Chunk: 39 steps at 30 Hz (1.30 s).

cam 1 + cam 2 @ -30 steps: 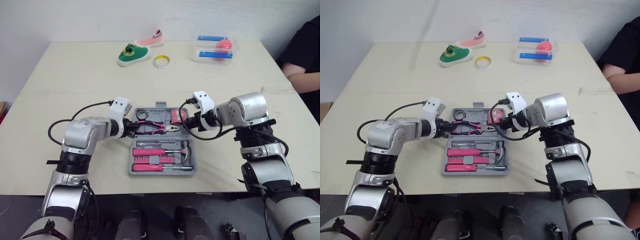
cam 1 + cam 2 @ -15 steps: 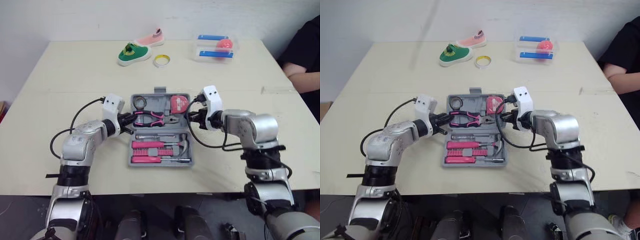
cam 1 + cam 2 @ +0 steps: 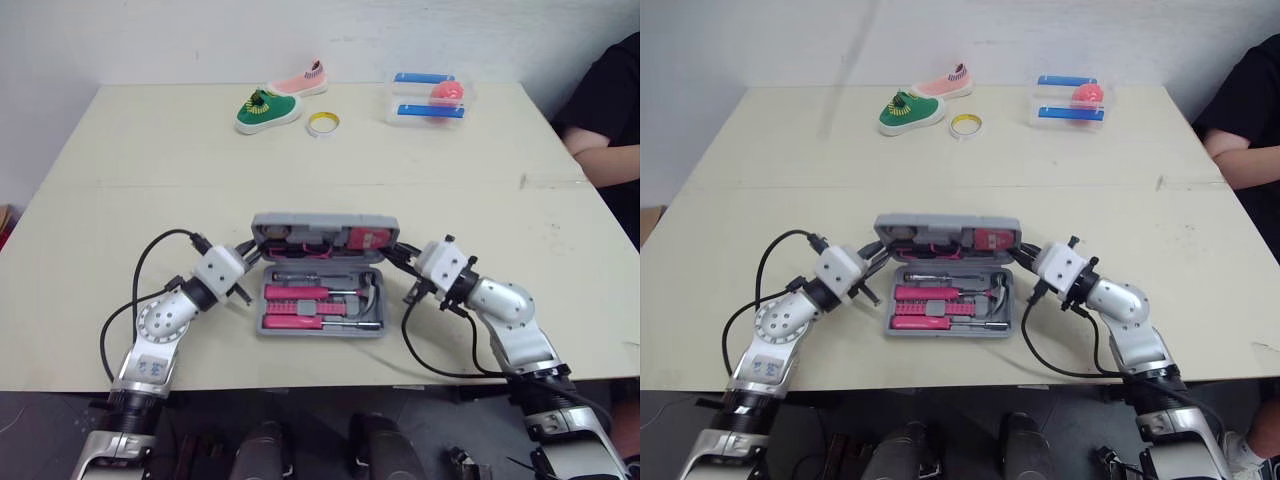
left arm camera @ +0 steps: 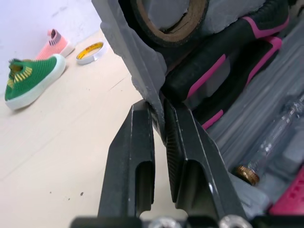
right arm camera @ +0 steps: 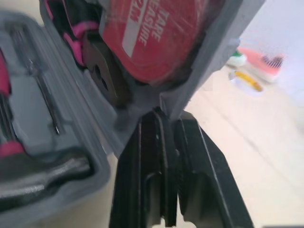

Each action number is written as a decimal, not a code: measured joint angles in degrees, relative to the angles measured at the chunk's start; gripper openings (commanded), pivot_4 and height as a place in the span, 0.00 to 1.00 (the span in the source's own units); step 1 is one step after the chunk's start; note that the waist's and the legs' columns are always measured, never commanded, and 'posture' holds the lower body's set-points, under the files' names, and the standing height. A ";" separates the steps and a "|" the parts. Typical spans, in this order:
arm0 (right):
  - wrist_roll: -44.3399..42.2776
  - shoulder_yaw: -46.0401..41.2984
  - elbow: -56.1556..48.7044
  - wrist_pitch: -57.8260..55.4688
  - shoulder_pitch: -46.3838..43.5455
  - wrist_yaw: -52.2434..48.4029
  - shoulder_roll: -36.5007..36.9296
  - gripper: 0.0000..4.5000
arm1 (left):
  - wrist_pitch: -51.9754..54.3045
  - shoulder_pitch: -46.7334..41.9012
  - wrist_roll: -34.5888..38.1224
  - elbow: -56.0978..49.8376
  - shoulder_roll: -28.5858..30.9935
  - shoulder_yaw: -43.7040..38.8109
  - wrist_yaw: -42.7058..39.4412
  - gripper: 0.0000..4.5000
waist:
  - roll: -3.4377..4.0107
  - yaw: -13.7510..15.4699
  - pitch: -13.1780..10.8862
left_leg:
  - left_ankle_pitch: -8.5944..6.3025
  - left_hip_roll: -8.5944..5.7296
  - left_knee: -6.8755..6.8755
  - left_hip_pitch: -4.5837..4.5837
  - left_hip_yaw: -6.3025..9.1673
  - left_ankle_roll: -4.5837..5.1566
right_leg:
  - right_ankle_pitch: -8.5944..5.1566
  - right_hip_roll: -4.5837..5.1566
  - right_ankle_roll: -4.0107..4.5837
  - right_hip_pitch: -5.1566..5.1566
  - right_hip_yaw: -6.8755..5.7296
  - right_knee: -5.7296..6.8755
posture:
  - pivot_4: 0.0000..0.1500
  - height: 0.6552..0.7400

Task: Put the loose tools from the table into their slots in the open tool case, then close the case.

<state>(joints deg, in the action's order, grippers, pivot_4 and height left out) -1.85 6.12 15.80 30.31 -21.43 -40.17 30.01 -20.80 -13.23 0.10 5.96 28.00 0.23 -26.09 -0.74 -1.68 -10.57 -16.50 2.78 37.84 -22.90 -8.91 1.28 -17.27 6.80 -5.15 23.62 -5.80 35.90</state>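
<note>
Head views: tool case (image 3: 320, 333) sits on the worktop (image 3: 130, 160), its lid (image 3: 325, 221) tilted half up, tools seated in both halves.
Left wrist: left gripper (image 4: 159, 107) clamped on the lid's left edge.
Right wrist: right gripper (image 5: 166, 116) pinches the right edge (thin rim).
Risk: uneven lowering twists the lid, so the rim slips free or the pliers (image 4: 223, 57) fall out.

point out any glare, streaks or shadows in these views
Right eye view: a faint slanting streak crosses the wall and table, perhaps a reflection; the light is even, with a soft shadow under the green shoe. Left wrist view: sheen on the fingers of the left gripper, which pinches the lid. Right wrist view: sheen on the tape measure near the right gripper.
</note>
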 measured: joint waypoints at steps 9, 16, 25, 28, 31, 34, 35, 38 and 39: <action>8.42 0.11 8.03 15.35 2.83 1.58 6.14 0.90 | -4.42 8.00 1.07 -0.30 6.77 -4.30 -3.01 0.85 | 0.00 -0.64 0.00 | -0.03 0.00 -0.13 0.22 -0.02 -0.01 | -0.03 0.46 0.05 -0.12 -0.04 0.06 | 1.00 1.00; 1.57 -5.28 8.81 12.18 9.19 -1.25 14.98 0.90 | 9.79 22.40 16.70 -2.27 14.94 -19.24 -12.34 0.85 | -0.12 -0.11 -0.04 | -0.09 -0.07 -0.29 0.58 -0.06 0.09 | -0.06 0.69 0.10 -0.42 -0.21 -0.03 | 1.00 1.00; -15.12 -6.67 -3.42 -5.84 15.10 -14.19 15.85 0.71 | 17.98 19.98 22.20 -7.69 15.77 -22.32 -16.18 0.74 | -0.13 0.11 -0.05 | -0.12 -0.04 -0.57 0.62 0.35 0.09 | -0.09 0.72 0.31 -0.62 -0.13 -0.16 | 1.00 1.00; -22.64 -5.20 -14.64 -17.73 21.32 -20.51 19.06 0.39 | 22.16 16.59 23.79 -10.51 14.99 -19.47 -17.53 0.48 | -0.10 0.27 -0.06 | -0.05 -0.04 -0.66 0.62 0.38 -0.02 | -0.10 0.68 0.33 -0.62 -0.16 -0.20 | 1.00 1.00; -25.08 -2.88 -23.76 -25.58 22.43 -23.21 20.08 0.05 | 26.17 10.13 23.54 -11.21 14.08 -14.70 -17.50 0.15 | -0.13 0.44 -0.06 | -0.12 -0.06 -0.52 0.61 0.42 0.03 | -0.05 0.70 0.28 -0.67 -0.21 -0.14 | 1.00 1.00; -24.56 -1.62 -27.96 -30.11 22.62 -24.07 20.51 0.00 | 28.89 4.28 22.05 -11.15 12.63 -10.66 -17.32 0.01 | -0.13 0.64 -0.05 | -0.21 -0.08 -0.52 0.65 0.42 -0.12 | -0.01 0.70 0.27 -0.74 -0.22 -0.20 | 1.00 1.00; -24.05 -1.35 -28.26 -31.31 22.57 -24.22 20.63 0.00 | 29.41 1.96 21.17 -9.62 11.97 -9.25 -17.25 0.01 | -0.13 0.79 -0.05 | -0.21 -0.09 -0.53 0.67 0.41 -0.13 | -0.01 0.69 0.27 -0.74 -0.25 -0.20 | 1.00 1.00; -22.20 0.84 -28.79 -34.18 20.73 -23.94 18.91 0.00 | 29.07 -6.34 16.65 -1.46 8.90 -3.92 -17.39 0.01 | -0.15 1.44 -0.05 | 0.05 -0.07 -0.51 0.65 0.37 -0.02 | -0.01 0.57 0.27 -0.70 -0.54 -0.20 | 1.00 1.00; -21.48 1.78 -28.74 -34.54 19.90 -23.74 18.07 0.00 | 28.54 -8.45 15.34 1.27 7.79 -2.35 -17.59 0.01 | -0.15 1.59 -0.05 | 0.09 -0.08 -0.48 0.63 0.35 -0.07 | -0.01 0.56 0.27 -0.69 -0.64 -0.19 | 1.00 1.00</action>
<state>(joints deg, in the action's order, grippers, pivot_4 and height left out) -23.32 7.89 -12.94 -4.23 -1.53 -63.91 48.08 7.74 -21.68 15.45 7.23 35.79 -2.12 -43.68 -0.89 -0.09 -10.62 -16.41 2.69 37.35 -22.27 -8.56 1.20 -17.28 7.35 -4.88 22.93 -6.44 35.71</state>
